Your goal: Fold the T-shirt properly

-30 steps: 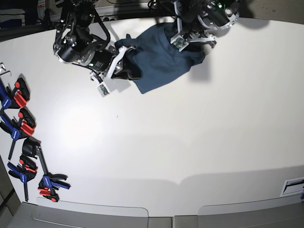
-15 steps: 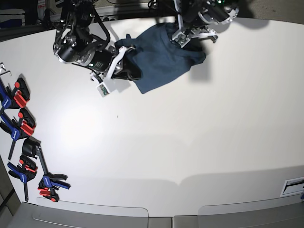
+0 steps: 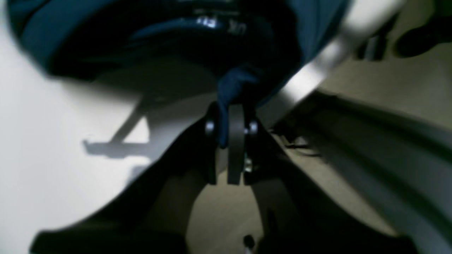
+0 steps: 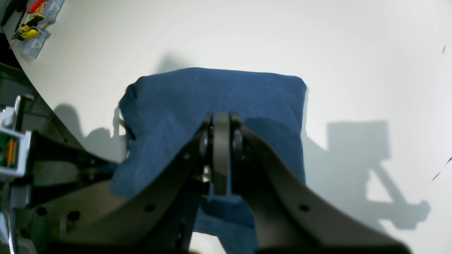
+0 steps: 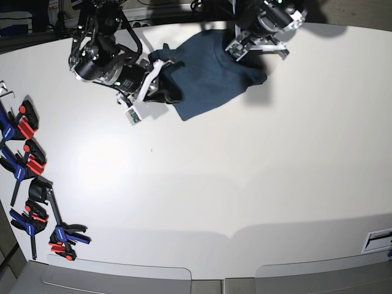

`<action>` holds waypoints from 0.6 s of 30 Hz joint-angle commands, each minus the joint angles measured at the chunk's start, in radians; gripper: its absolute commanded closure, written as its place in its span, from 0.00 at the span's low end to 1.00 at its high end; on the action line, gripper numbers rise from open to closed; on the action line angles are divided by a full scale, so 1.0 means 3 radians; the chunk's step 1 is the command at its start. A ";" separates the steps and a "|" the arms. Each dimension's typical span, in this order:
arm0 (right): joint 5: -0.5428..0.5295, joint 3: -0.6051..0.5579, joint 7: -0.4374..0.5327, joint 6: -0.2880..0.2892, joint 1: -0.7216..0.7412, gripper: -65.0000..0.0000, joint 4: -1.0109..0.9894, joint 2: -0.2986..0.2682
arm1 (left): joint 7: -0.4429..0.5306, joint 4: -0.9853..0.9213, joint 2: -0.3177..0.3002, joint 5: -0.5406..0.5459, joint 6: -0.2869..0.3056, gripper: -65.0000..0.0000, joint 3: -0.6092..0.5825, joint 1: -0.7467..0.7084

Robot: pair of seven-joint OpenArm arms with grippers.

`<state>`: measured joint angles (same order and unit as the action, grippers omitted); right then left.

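Left claw (image 3: 229,116) pinches a fold of the T-shirt (image 5: 205,73), lifting that edge for the fold. Right claw (image 4: 220,121) is clenched, shirt directly under it, holding nothing.

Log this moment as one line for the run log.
T-shirt: bunched at table's far edge | left gripper: shut on T-shirt, cloth lifted | right gripper: shut, empty, above T-shirt | fold: not finished
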<state>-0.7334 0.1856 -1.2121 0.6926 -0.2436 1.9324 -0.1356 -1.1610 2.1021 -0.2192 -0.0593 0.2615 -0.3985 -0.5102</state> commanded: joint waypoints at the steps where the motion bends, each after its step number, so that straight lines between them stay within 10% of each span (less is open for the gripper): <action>1: -0.0083 0.0013 0.0078 0.0019 0.0036 1.00 0.0060 -0.0019 | 0.0003 0.0069 -0.0003 -0.0034 -0.0050 1.00 -0.0005 -0.0018; 10: -0.0084 0.0013 0.0090 0.0019 0.0037 1.00 0.0060 -0.0019 | 0.0019 0.0071 -0.0001 -0.0081 -0.0089 0.99 -0.0005 -0.0015; 14: -0.0085 0.0013 0.0092 0.0019 0.0037 1.00 0.0060 -0.0019 | 0.0042 0.0071 -0.0003 -0.0244 -0.0089 0.65 -0.0005 -0.0017; 18: -0.0094 0.0013 0.0104 0.0019 0.0037 1.00 0.0060 -0.0019 | 0.0080 0.0071 -0.0078 -0.0294 -0.0092 0.60 -0.0005 -0.0017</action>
<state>-0.7338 0.1856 -1.2076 0.6926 -0.2436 1.9324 -0.1356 -1.1484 2.1021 -0.2401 -0.1375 0.2367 -0.3996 -0.5121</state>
